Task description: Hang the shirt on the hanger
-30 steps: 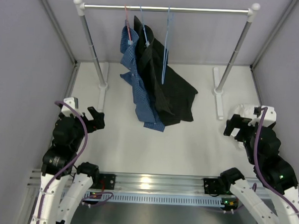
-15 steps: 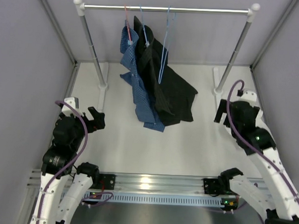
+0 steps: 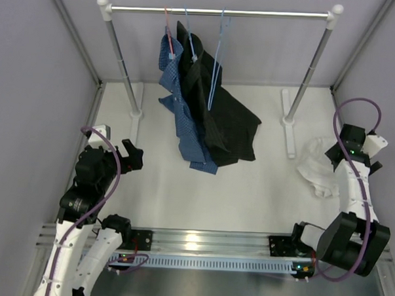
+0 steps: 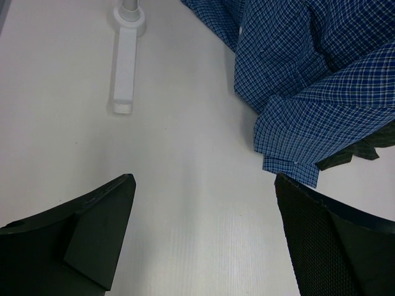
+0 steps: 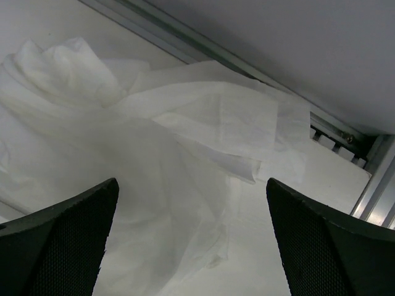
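Shirt [image 3: 313,167] first: where does it lie?

Crumpled in a white heap on the table [image 3: 248,196], just right of the right foot of the rack [image 3: 216,12].

And the hanger [image 3: 216,70]?

Hooked on the rack's rail, the rightmost of three there. On the two hangers left of it are the black shirt [image 3: 228,126] and the blue checked shirt [image 3: 179,114]. Both have tails trailing onto the table under the rack.

How is the right arm posed?

It reaches from its base toward the rack's right foot, with the wrist bent over the heap. The right gripper [image 5: 191,182] looks down on the white folds with its fingers spread wide and nothing between them. Whether they touch the cloth, I cannot tell.

And the left?

The left gripper [image 4: 203,179] is raised in front of the rack's left foot, aimed toward the checked hem. Its fingers are parted and hold nothing.
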Robot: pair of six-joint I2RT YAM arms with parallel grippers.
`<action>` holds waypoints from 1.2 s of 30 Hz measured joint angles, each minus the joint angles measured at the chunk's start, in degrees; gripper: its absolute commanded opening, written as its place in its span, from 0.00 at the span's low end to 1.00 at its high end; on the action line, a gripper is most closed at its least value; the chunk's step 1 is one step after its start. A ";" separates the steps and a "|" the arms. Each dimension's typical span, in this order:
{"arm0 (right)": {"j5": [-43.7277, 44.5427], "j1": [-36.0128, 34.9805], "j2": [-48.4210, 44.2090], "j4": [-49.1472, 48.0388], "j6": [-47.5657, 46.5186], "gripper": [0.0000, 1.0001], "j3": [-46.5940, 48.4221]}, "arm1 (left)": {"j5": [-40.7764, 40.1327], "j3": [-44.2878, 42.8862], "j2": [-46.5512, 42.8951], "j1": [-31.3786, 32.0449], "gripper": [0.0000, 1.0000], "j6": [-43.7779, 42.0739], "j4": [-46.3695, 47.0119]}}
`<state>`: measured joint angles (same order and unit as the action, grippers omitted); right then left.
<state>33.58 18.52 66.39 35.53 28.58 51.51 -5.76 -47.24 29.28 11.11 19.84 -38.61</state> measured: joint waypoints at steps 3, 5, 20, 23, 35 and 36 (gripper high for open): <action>-5.75 2.14 2.45 -2.47 0.07 0.93 -2.12 | 0.26 0.00 -0.02 0.31 0.98 0.00 0.02; -12.07 3.52 5.46 -5.25 -0.37 0.91 -3.69 | 0.22 0.00 -0.07 0.31 0.98 0.00 0.00; -25.31 -12.41 -6.34 -6.29 -4.52 0.00 -6.19 | -0.81 0.00 -1.16 0.46 0.98 0.00 0.02; -29.24 -14.67 -21.62 -2.80 -3.87 0.00 -4.87 | -1.53 0.00 -1.16 0.46 0.98 0.00 0.02; -59.58 -14.62 -41.35 7.58 8.72 0.00 2.27 | -4.57 -0.02 -0.22 0.46 0.98 -0.33 0.04; -61.42 -14.62 -42.66 7.58 11.23 0.00 1.16 | -4.63 -0.02 -0.11 0.46 0.98 -0.39 0.04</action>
<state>-27.83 3.90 23.73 43.11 39.81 52.66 -10.39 -47.27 29.17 11.57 19.44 -38.57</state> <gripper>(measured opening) 0.034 0.983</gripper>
